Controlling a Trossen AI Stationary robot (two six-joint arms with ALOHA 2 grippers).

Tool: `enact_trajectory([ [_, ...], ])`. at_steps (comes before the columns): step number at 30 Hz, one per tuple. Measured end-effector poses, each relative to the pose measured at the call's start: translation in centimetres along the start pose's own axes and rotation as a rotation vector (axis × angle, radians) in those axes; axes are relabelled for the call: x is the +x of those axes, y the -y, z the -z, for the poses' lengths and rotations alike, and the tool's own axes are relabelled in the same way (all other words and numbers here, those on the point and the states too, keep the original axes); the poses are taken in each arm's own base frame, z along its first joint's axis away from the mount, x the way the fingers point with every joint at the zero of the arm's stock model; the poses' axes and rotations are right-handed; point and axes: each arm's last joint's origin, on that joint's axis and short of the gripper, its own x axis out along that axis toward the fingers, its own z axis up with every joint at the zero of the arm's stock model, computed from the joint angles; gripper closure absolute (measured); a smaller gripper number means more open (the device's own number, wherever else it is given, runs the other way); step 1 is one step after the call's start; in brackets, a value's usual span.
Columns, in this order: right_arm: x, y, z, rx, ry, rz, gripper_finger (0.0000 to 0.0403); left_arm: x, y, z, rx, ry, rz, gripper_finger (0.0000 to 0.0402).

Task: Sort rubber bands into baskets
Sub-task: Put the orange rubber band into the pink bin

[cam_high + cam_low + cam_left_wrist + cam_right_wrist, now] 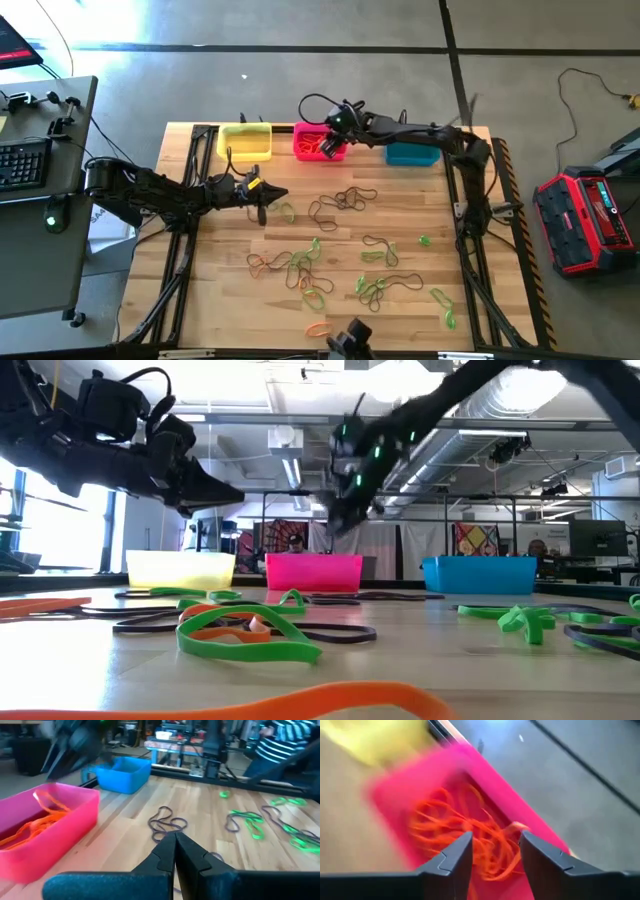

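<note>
the pink basket [320, 141] at the table's far edge holds a tangle of orange bands [470, 832]; the yellow basket [245, 141] and teal basket [412, 154] flank it, contents unclear. the right gripper [492, 855] hangs over the pink basket, fingers apart, gripping nothing. the left gripper [175, 851] is pinched shut and empty above the boards near the yellow basket. green, orange and dark rubber bands [300, 265] lie scattered over the table's middle and near side

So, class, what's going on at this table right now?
A two-armed robot is sorting rubber bands by colour. The right gripper hangs open over the pink basket, which holds orange bands. The left gripper is shut above the table, near the yellow basket. Many green and dark bands are loose on the wood.
</note>
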Motion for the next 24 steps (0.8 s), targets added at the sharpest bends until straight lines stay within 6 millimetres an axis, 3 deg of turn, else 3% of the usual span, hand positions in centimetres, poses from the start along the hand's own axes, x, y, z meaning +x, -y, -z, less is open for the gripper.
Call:
enact_trajectory([
  [4, -4.3, -2.4, -1.1, -0.078, 0.030, -0.054, 0.0246, 0.0, -0.1, 0.0, -0.006, 0.000, -0.026, 0.0401],
  [9, -8.5, -7.4, -0.7, -0.184, 0.017, -0.216, 0.0246, 0.0, 0.0, 0.1, 0.002, -0.006, -0.012, 0.0401],
  [18, -13.4, -18.0, 4.4, -0.265, -0.204, -0.598, 0.0246, 0.0, 0.0, 0.1, 0.002, -0.008, -0.007, 0.0401],
  [24, -15.7, -24.7, 7.8, -0.323, -0.183, -0.709, 0.0247, 0.0, 0.1, 0.1, 0.024, -0.013, 0.022, 0.0401],
])
